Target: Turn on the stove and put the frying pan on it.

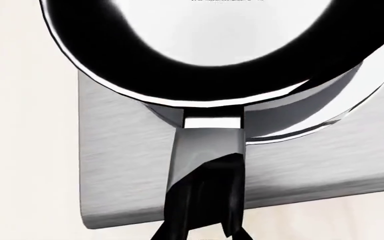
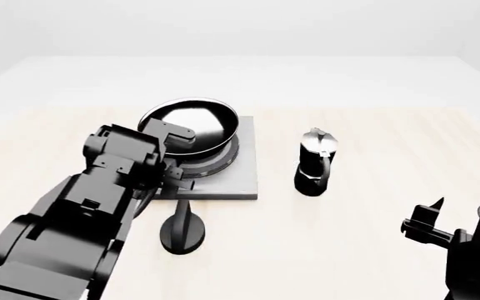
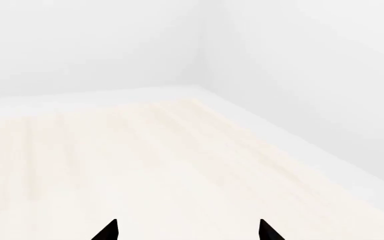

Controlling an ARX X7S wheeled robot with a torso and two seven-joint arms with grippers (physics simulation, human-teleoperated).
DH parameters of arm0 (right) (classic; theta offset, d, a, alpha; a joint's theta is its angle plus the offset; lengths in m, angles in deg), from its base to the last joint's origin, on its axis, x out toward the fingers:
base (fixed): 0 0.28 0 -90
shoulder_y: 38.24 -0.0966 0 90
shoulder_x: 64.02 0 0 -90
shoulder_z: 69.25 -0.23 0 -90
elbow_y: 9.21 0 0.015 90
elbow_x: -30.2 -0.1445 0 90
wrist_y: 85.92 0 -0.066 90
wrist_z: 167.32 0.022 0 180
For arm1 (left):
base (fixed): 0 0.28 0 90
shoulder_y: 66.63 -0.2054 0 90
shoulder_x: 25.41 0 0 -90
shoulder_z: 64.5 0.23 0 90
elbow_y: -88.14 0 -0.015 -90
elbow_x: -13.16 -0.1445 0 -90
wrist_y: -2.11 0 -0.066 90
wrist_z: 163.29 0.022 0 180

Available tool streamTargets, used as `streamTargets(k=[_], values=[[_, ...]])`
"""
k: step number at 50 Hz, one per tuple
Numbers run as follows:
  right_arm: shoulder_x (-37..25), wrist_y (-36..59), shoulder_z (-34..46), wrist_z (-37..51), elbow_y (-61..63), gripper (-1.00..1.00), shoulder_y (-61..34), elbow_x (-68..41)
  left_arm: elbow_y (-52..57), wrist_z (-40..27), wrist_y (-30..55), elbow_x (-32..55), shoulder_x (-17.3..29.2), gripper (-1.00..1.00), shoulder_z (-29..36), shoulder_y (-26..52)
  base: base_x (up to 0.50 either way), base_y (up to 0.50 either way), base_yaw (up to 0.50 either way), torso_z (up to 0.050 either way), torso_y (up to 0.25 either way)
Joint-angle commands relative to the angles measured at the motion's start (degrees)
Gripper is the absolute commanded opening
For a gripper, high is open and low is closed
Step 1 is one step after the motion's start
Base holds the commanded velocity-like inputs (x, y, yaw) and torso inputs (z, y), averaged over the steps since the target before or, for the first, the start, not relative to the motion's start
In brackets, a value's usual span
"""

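Note:
The frying pan (image 2: 197, 122), black with a pale glossy inside, is over the burner rings of the grey square stove (image 2: 238, 182) and looks slightly tilted. I cannot tell whether it rests on the rings. In the left wrist view the pan (image 1: 232, 45) fills the frame above the stove (image 1: 122, 160). Its dark grey handle (image 1: 205, 142) runs into my left gripper (image 1: 202, 225), which is shut on it. In the head view my left gripper (image 2: 175, 170) is at the stove's near left. My right gripper (image 2: 457, 217) (image 3: 188, 232) is open and empty, low at the right.
A small black round knob (image 2: 183, 230) stands on the pale wooden table (image 2: 374, 250) just in front of the stove. A black-and-silver moka pot (image 2: 316, 161) stands to the right of the stove. The right wrist view shows only bare tabletop (image 3: 145, 165) and its far edge.

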Motion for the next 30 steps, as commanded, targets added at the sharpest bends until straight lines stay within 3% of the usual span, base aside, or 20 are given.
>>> streamTargets(k=[1,4,5,11,20,22,25,30], values=[[-0.1,-0.1,0.0,0.2,0.1,1.00,0.0,-0.2,-0.2,1.8,0.1,-3.2,-0.3,-1.00,-0.9,-0.4,0.00,0.00,0.00,0.000,0.000],[-0.1,-0.2,0.0,0.1,-0.2,1.00,0.0,-0.3,-0.2,2.8,0.4,-3.1,-0.4,-1.00,-0.9,-0.4,0.00,0.00,0.00,0.000,0.000],[-0.1,-0.1,0.0,0.1,-0.1,1.00,0.0,-0.3,-0.2,3.0,0.5,-3.2,-0.5,1.00,-0.5,-0.4,0.00,0.00,0.00,0.000,0.000],[-0.1,-0.1,0.3,0.2,-0.3,1.00,-0.2,-0.4,-0.2,6.2,0.8,-2.2,-0.6,1.00,2.8,1.3,0.00,0.00,0.00,0.000,0.000],[-0.3,0.3,0.5,0.4,0.0,1.00,-0.5,-0.5,1.0,16.1,-0.4,-2.7,1.0,1.00,7.5,6.8,0.00,0.00,0.00,0.000,0.000],[-0.3,0.4,0.6,0.5,0.0,1.00,-0.6,-0.5,9.6,18.0,5.2,-2.6,3.1,1.00,8.3,6.4,0.00,0.00,0.00,0.000,0.000],[-0.4,0.4,1.3,0.6,-0.3,1.00,-0.9,-0.3,32.7,19.7,20.9,-1.5,8.9,1.00,8.8,6.2,0.00,0.00,0.00,0.000,0.003],[-0.5,0.9,1.7,0.6,0.0,1.00,-1.3,-0.3,46.8,20.4,31.8,1.0,13.6,1.00,10.7,10.1,0.00,0.00,0.00,0.000,0.000]])
